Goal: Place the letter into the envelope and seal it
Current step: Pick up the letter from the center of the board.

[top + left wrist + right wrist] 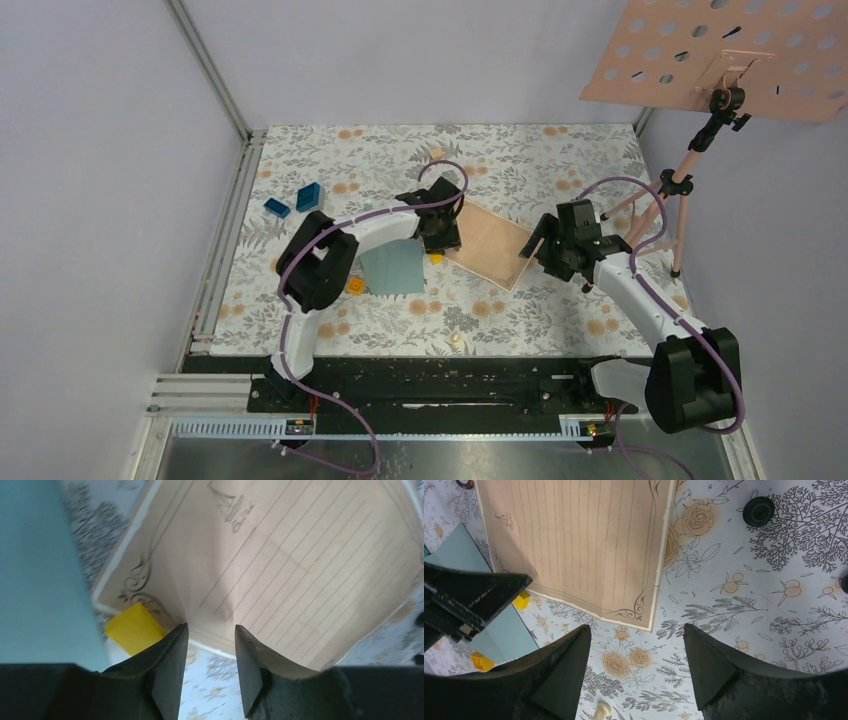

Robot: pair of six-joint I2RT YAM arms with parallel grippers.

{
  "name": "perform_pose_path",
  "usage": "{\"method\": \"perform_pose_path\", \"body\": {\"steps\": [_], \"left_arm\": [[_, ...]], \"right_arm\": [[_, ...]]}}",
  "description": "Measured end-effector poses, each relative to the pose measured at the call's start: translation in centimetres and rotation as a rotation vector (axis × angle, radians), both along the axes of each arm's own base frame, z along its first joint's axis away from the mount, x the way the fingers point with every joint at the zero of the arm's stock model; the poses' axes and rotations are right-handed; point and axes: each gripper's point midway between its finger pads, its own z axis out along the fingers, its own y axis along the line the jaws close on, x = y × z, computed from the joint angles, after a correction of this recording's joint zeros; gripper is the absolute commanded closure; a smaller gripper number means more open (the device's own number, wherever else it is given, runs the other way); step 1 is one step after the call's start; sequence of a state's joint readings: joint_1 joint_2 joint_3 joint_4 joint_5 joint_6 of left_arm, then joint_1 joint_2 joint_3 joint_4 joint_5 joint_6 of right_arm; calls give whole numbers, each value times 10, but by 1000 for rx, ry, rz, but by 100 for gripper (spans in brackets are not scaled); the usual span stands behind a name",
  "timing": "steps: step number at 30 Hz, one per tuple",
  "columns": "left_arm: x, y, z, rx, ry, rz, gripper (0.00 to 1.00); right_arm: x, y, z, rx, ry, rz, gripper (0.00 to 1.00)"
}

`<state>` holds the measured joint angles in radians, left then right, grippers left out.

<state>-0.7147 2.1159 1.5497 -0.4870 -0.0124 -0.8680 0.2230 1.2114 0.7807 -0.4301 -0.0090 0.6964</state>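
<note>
Left hand (211, 628): fingers part-way apart, with bare bench showing through the gap. Both tips sit at the near edge of the letter. They do not pinch the sheet.
Letter (280, 555): tan lined sheet with a pale border. It lies straight ahead of the left hand and is buckled, with creases fanning out from the left fingertip.
Envelope (393, 268): teal, flat on the bench, just to the left of the left hand and beside the letter's corner.
Yellow block (134, 630): just left of the left hand's left finger, against the letter's scrolled corner.
Right hand (636, 627): fingers spread wide, nothing between them, held above the bench.
Letter from the right hand: ahead and to its left, with the nearest corner just beyond the fingertips and clear of them.
Bench (520, 160): floral-printed surface under both hands.
Blue blocks (308, 197): well off to the left of the left hand, apart from the envelope.
Pink perforated board (730, 50): on a stand beyond and to the right of the right hand.
</note>
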Motion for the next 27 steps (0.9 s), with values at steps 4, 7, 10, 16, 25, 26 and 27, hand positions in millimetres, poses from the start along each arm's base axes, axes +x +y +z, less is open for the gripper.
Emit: {"method": "perform_pose_path", "body": {"steps": [4, 7, 10, 16, 25, 26, 27], "left_arm": [[-13, 22, 8, 58, -10, -11, 60], [-8, 19, 22, 51, -53, -31, 59], [-4, 9, 37, 28, -89, -57, 59], [-5, -31, 63, -96, -112, -98, 59], [-23, -30, 1, -21, 61, -65, 60], [-23, -31, -2, -20, 81, -64, 60], [-20, -32, 1, -22, 78, -63, 60]], "right_arm": [[0, 0, 0, 0, -1, 0, 24], [0, 0, 0, 0, -1, -1, 24], [0, 0, -1, -3, 0, 2, 23], [14, -1, -3, -38, 21, 57, 17], [106, -13, -13, -63, 75, 96, 13], [116, -15, -16, -66, 83, 94, 12], [124, -16, -19, -70, 91, 93, 11]]}}
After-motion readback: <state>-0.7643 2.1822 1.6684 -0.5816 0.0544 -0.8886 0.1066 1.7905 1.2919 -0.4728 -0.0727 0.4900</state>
